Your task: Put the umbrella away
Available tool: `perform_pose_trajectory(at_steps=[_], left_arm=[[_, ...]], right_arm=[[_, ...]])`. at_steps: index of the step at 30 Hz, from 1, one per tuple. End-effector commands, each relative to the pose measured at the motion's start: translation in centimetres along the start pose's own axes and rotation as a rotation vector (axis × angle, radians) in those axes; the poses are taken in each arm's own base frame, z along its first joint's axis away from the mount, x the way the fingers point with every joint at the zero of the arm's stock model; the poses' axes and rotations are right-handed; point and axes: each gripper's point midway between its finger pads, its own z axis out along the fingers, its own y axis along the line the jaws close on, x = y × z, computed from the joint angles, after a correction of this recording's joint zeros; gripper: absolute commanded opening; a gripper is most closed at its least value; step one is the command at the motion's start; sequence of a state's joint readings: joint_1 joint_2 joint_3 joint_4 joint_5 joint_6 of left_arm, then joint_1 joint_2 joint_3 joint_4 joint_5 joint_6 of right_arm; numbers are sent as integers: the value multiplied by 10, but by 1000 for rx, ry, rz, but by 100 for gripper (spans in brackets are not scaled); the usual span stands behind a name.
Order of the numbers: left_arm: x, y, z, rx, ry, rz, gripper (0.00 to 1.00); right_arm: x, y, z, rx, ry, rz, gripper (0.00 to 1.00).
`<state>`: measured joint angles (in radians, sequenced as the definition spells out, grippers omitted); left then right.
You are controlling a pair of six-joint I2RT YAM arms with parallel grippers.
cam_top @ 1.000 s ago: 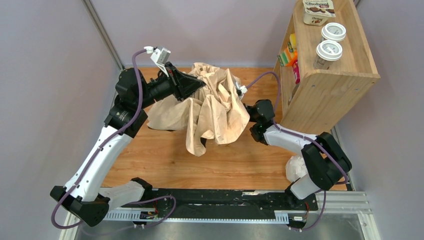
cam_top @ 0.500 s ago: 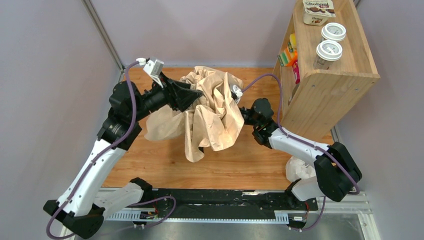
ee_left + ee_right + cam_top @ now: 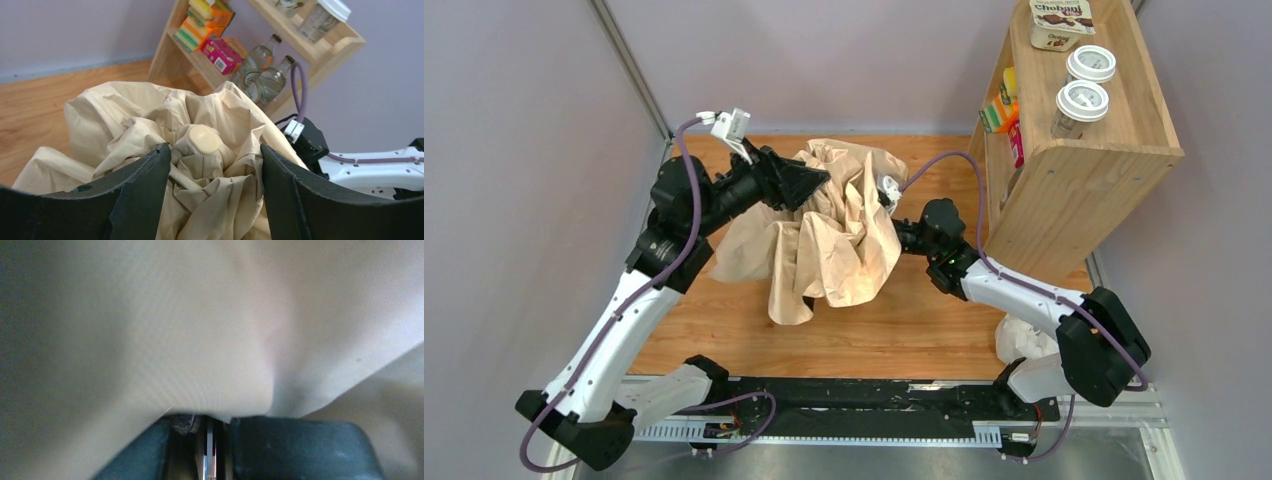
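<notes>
Left gripper [image 3: 215,150] spread wide, jaws either side of the rounded cap of the umbrella [image 3: 834,240]. Right gripper [image 3: 210,426] clenched on its thin shaft, under the cloth.

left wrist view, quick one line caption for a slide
Open left gripper straddling the rounded end of the crumpled cream umbrella, wooden shelf behind.

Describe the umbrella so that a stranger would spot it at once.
Start at the wooden shelf unit at the far right of the wooden table. Left of it, mid-table, is the umbrella, a big crumpled heap of pale beige fabric. Unlike the small white bag near the right edge, it is cloth and far bigger.
</notes>
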<state>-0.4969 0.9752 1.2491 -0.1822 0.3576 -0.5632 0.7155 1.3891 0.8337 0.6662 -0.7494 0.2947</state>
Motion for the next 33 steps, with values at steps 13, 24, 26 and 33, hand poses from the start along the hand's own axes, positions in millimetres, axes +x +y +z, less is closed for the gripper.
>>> perform_pose_trajectory(at_steps=[13,24,26,33], left_arm=[[21,10,32,28,82,21,19],[-23,-2,-5,32,-203,198,0],[-37,-4,-17,8,-268,236,0],[-63,-3,-48,-49,-452,342,0]], right_arm=[[-40,11,16,55,-26,-220,0],[17,-27,-23,416,137,111,89],[41,-29,-42,499,224,201,94],[96,-22,-109,730,456,378,100]])
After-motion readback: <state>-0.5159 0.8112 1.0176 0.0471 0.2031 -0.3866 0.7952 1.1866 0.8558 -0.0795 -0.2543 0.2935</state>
